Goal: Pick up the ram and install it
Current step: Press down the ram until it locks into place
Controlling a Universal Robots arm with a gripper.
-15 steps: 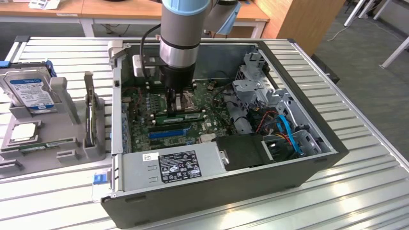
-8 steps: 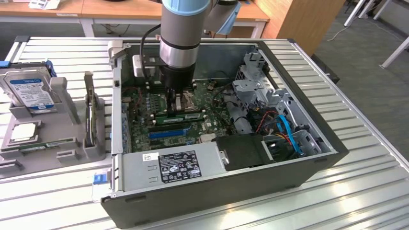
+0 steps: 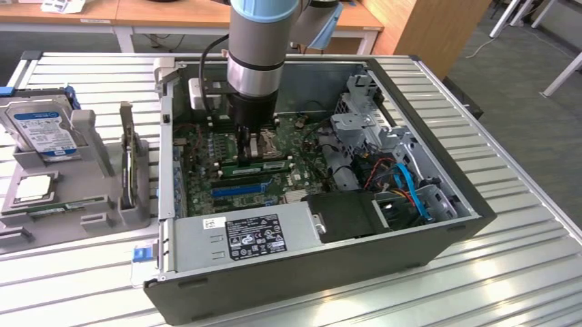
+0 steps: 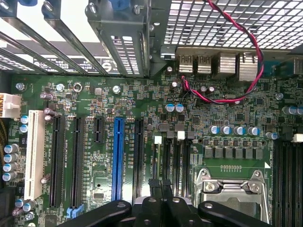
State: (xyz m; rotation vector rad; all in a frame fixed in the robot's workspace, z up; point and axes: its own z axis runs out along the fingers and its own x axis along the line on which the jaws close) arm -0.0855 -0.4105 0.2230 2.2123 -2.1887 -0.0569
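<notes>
Black gripper (image 4: 160, 185) fingers pressed together, holding nothing, just above the motherboard (image 4: 142, 109); exterior view shows the ram (image 3: 257, 164) at center.

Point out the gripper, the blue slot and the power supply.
gripper (image 4: 161, 187): wrist view, between its fingertips.
blue slot (image 4: 118, 158): wrist view, mid-length.
power supply (image 3: 245, 235): exterior view, its label.

Exterior view high above the tabletop (image 3: 536, 272), angled down into the open computer case (image 3: 437, 225), wrist view close, facing the motherboard (image 4: 142, 109), shared by both
</notes>
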